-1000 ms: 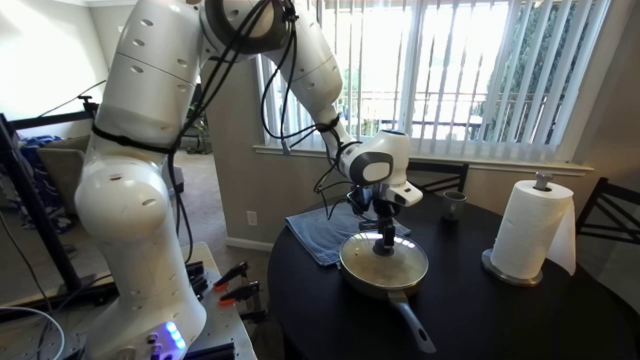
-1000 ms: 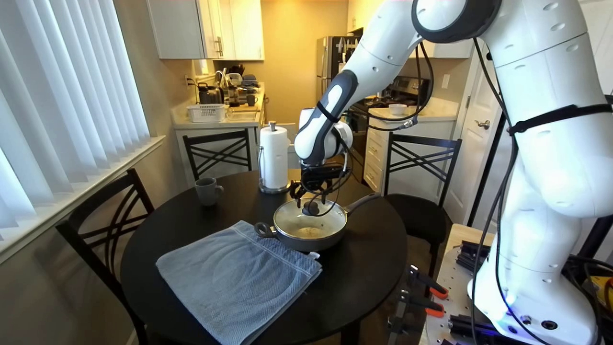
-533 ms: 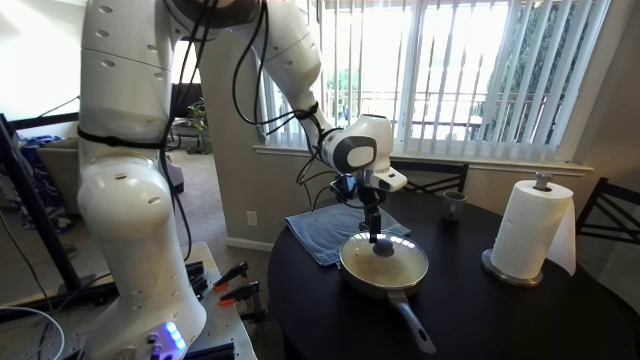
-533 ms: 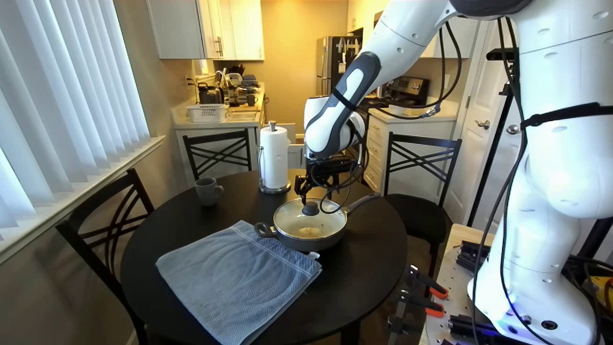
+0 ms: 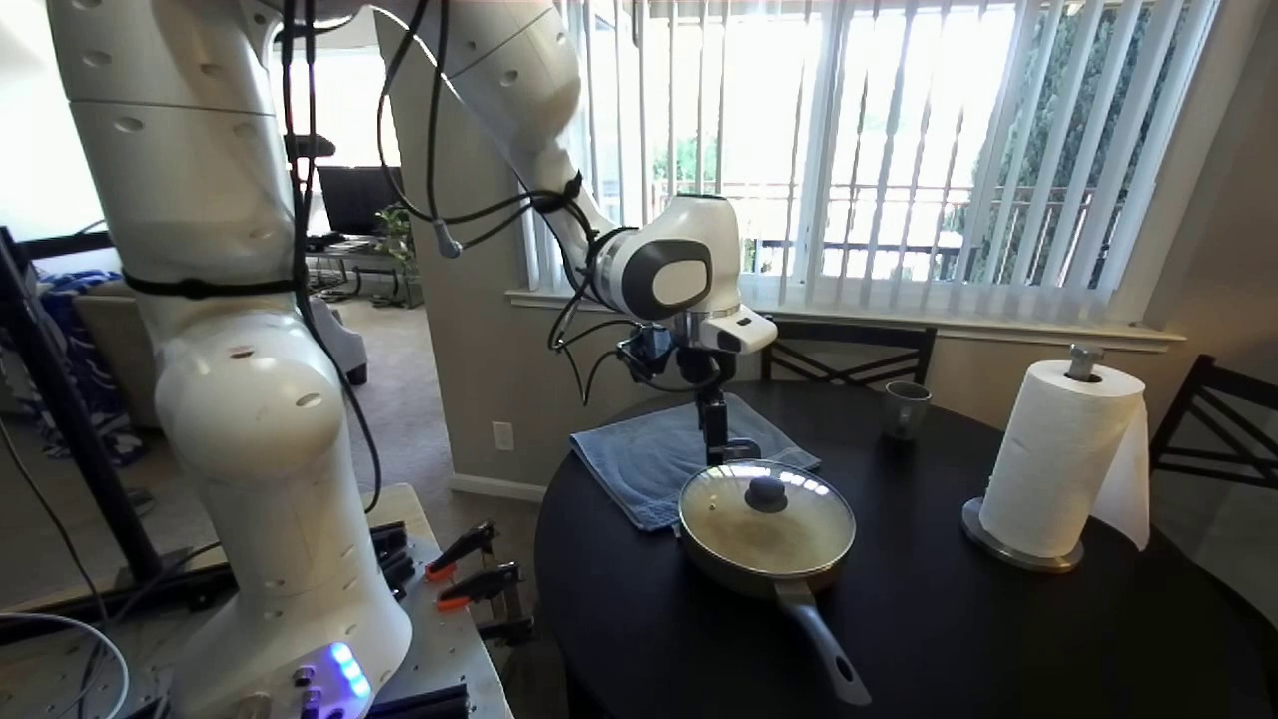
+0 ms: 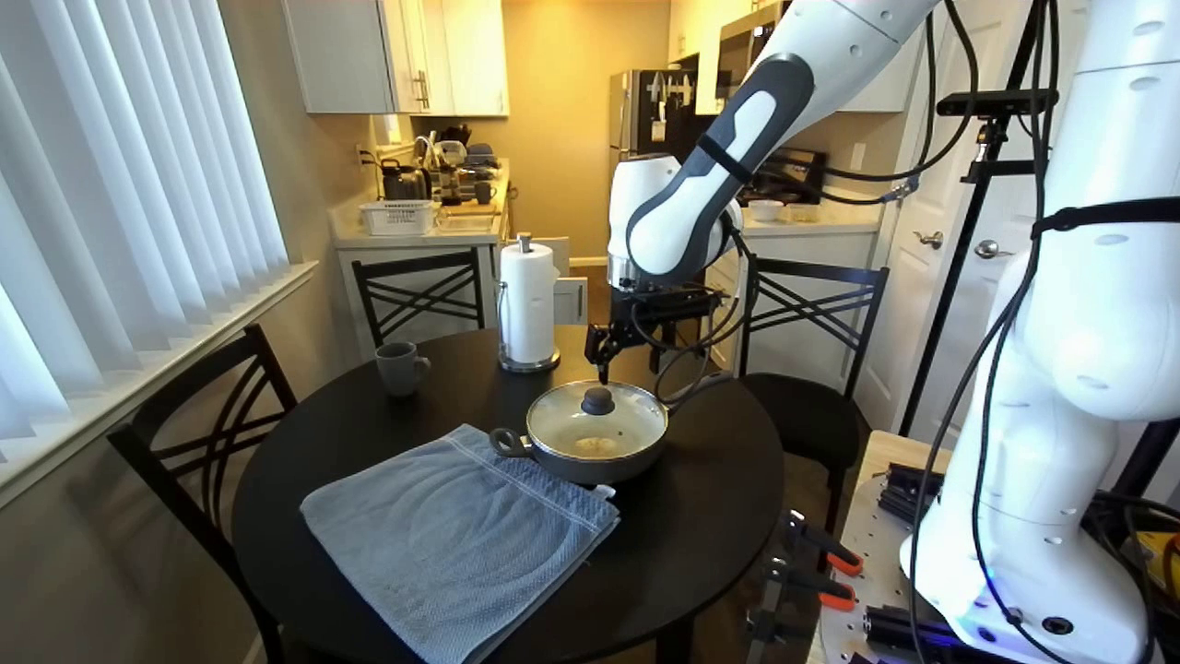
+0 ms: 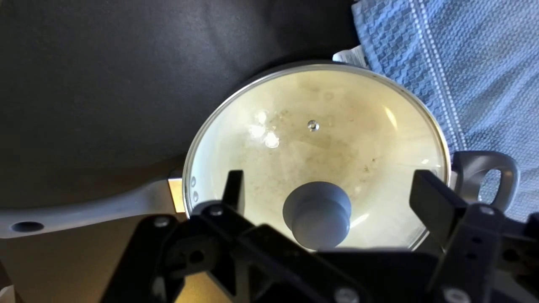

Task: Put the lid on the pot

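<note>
Presently, we see the jaws of the gripper (image 7: pixel 330 185) wide apart, holding nothing. Below them, the glass lid (image 7: pixel 313 155) sits on the frying pan (image 6: pixel 590 471), its rim following the pan's edge where visible. In the wrist view the lid knob (image 7: pixel 319 225) appears between the two fingers (image 7: pixel 233 189); however, in an exterior view it lies lower than the fingertips (image 5: pixel 714 447), apart from them, on their side away from the arm base (image 5: pixel 285 589). The pan's long axis runs nearly along the spread of the jaws: the long handle (image 7: pixel 105 208) goes out past one finger, the loop handle (image 7: pixel 465 170) past the other. We judge the placing finished, so we should lift the jaws straight up, because a sideways move toward the knob could push the lid.
</note>
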Robot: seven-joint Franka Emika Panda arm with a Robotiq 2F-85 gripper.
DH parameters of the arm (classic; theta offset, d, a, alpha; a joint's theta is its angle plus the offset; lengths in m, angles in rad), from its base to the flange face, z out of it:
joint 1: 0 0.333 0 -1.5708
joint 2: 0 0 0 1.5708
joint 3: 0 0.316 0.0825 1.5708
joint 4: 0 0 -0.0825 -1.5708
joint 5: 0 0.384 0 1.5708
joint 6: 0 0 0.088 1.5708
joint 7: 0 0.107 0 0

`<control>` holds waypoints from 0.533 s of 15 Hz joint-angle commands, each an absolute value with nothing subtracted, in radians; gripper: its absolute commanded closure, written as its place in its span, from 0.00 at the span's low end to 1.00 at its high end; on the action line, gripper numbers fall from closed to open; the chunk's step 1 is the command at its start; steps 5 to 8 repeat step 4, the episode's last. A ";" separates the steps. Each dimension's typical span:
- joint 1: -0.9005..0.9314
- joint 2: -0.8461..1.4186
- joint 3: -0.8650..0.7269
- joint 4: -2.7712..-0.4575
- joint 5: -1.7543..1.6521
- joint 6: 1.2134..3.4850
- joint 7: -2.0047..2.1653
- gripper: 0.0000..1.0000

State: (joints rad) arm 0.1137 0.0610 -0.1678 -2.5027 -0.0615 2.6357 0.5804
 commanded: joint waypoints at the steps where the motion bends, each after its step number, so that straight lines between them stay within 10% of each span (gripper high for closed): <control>1: 0.069 0.053 -0.123 -2.506 -0.065 2.634 0.581 0.00; 8: 0.067 0.050 -0.123 -2.509 -0.066 2.634 0.581 0.00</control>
